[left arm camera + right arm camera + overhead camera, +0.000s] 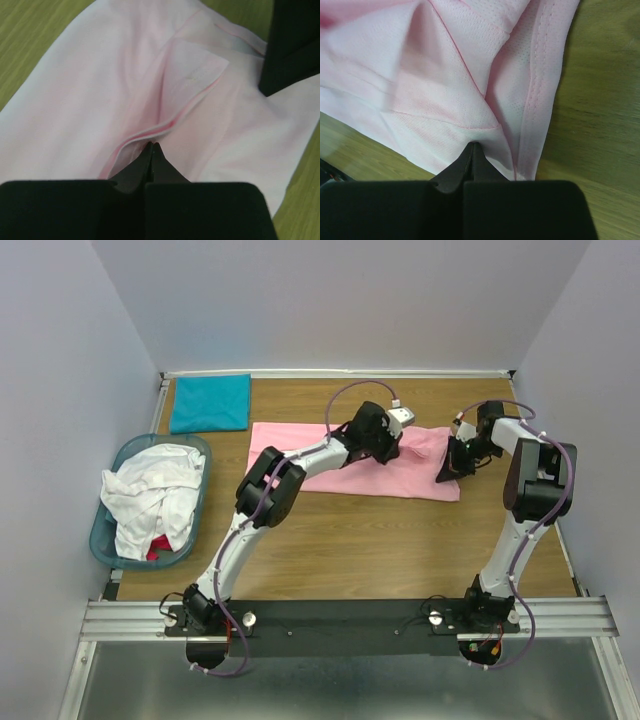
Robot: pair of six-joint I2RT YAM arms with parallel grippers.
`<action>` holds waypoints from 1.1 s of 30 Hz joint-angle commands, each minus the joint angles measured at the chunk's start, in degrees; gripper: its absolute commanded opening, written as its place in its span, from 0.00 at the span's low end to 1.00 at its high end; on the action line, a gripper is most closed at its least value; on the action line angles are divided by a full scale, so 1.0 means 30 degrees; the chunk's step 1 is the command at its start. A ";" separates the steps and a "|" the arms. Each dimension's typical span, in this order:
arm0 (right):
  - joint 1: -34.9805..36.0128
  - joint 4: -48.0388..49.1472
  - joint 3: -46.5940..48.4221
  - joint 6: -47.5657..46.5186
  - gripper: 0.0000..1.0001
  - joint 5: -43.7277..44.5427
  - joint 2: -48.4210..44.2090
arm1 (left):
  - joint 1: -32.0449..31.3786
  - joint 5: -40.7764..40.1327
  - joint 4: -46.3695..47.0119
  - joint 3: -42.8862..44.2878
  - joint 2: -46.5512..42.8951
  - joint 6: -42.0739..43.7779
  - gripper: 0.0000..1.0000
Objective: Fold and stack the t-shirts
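Nearest the camera, the mounting rail (350, 615) is seen at the near edge of the worktop (380, 540), with both arm bases bolted to it so that the cloth beyond can be reached from either side. The pink t-shirt (400, 480) is spread flat across the middle of the worktop, slightly to the right, and it appears to be the garment being folded. The left gripper (395, 448) is set down on the far middle of that shirt; in its wrist view its jaws are pressed together at the tip (152, 150), and a raised ridge of pink cloth runs straight into them, so a pinch on a fold is judged. The right gripper (447, 472) is placed at the shirt's right edge, close to the hem, and its jaws are likewise closed (474, 150) with the cloth gathered and tented towards them. Two holds a short way apart are presumably taken so that the cloth can be carried over evenly without bunching. The teal t-shirt (210, 403) is laid folded at the far left corner, probably as the base of the stack. The white t-shirts (150, 495) are heaped, unfolded, in the light-blue basket (200, 502) at the left, where they are kept clear of the folding area until needed.
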 commanded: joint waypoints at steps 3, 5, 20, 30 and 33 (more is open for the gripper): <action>0.0120 0.0064 -0.0479 -0.0549 0.00 0.1404 0.0736 | 0.2045 0.0810 0.2507 0.0143 0.0667 -0.3466 0.00; 0.0120 0.0064 -0.0391 -0.0579 0.01 0.1521 0.0824 | 0.2485 0.1655 0.2743 0.0406 0.0813 -0.4023 0.02; 0.0120 0.1059 0.4612 -0.1603 0.00 0.6466 0.4184 | 0.6907 0.2366 -0.4537 -0.3571 -0.6089 0.2841 0.42; 0.0443 0.1060 1.5457 -0.0930 0.12 0.6035 0.8736 | 0.7965 -0.2467 -0.9501 -0.5600 -0.8006 1.0854 0.42; 0.0472 0.1060 1.5168 -0.0784 0.36 0.5683 0.7333 | 0.7877 -0.3433 -1.0205 -0.4634 -0.6748 1.1910 0.36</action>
